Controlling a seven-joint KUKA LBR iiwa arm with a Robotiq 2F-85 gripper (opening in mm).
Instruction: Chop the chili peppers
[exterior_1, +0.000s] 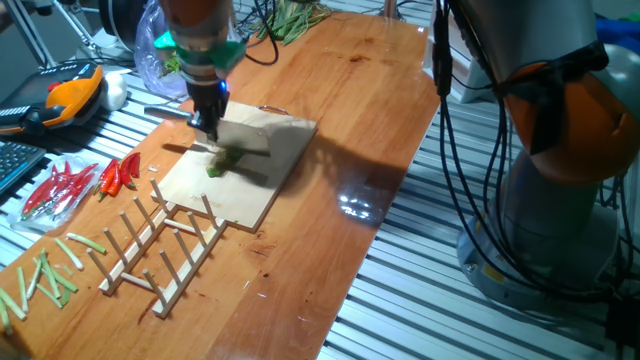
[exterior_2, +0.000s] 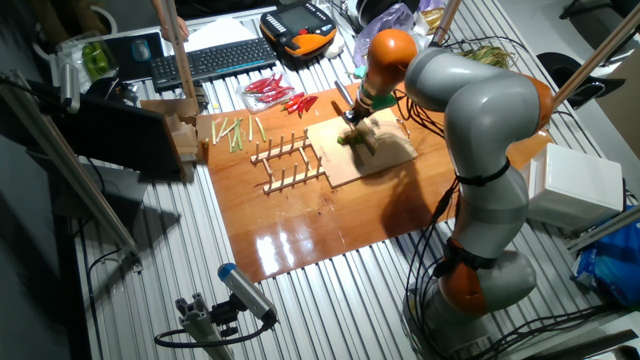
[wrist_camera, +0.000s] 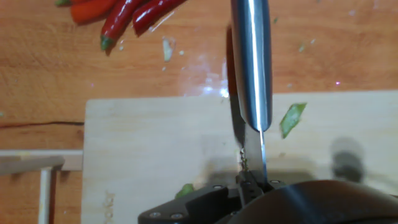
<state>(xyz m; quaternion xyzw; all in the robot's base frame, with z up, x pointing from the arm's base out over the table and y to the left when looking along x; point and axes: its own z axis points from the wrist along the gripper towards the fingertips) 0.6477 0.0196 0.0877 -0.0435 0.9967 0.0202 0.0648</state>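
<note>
- Chili (exterior_1: 216, 166) — green piece on the board (exterior_1: 285, 150), just under the knife (wrist_camera: 252, 62); another bit (wrist_camera: 292, 119) lies beside the blade.
- End effector (exterior_1: 207, 122) clenched on the knife.
- Advice: bring the blade straight down across the chili.
- Rack (exterior_1: 160, 250) on the bench (exterior_1: 350, 100) — nothing in it.

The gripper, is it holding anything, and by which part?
The gripper holds a knife at its handle end, the blade pointing away over the wooden board.
</note>
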